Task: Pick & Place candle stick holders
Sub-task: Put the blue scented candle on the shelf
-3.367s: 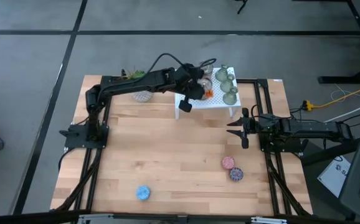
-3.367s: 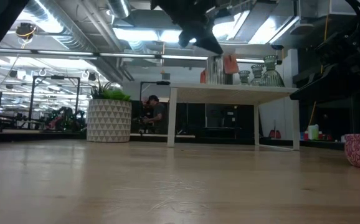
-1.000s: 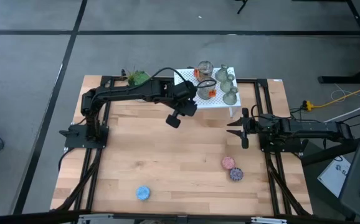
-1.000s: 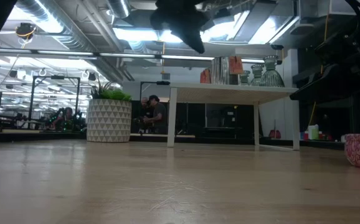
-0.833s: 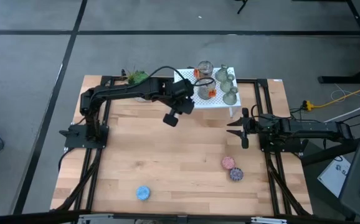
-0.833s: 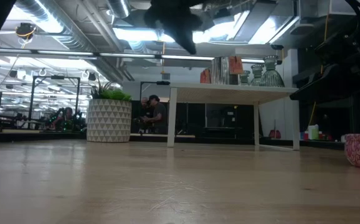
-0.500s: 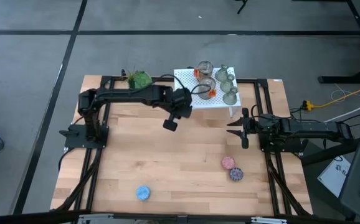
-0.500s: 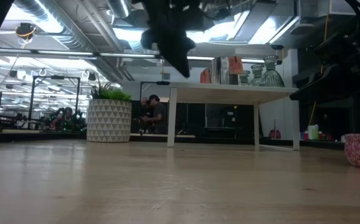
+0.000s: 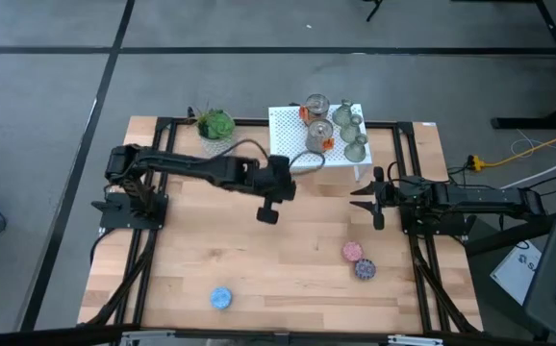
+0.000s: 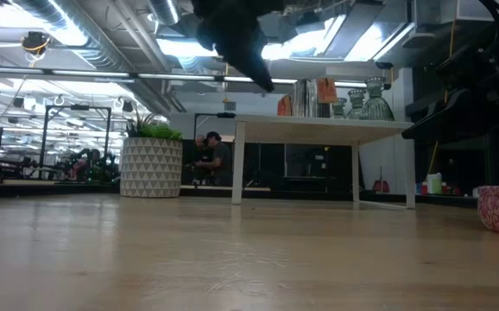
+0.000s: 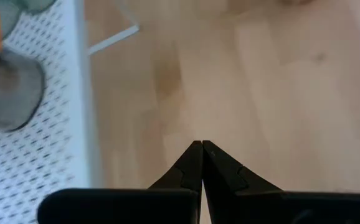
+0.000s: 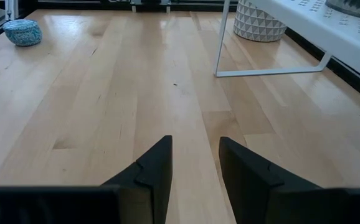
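Three olive-grey candle stick holders point(image 9: 343, 115) point(image 9: 357, 127) point(image 9: 355, 149) stand on their wide bases at the right end of a white perforated stand point(image 9: 292, 125) at the table's far side. They also show in the low view point(image 10: 375, 98). My left gripper point(image 9: 268, 213) is shut and empty above the bare wood, just on the near side of the stand; its shut fingertips show in the left wrist view point(image 11: 202, 148). My right gripper point(image 9: 366, 197) is open and empty at the table's right, pointing left point(image 12: 195, 158).
Two glass jars point(image 9: 316, 104) point(image 9: 318, 133) with orange pieces share the stand. A potted plant point(image 9: 215, 125) stands at the far left of it. A pink disc point(image 9: 353, 252) and a purple disc point(image 9: 365, 269) lie near right, and a blue disc point(image 9: 221, 298) lies near the front edge.
My left gripper has drawn back from the stand toward the table's near edge, and the arm has swung with it. The holders have stayed on the stand.
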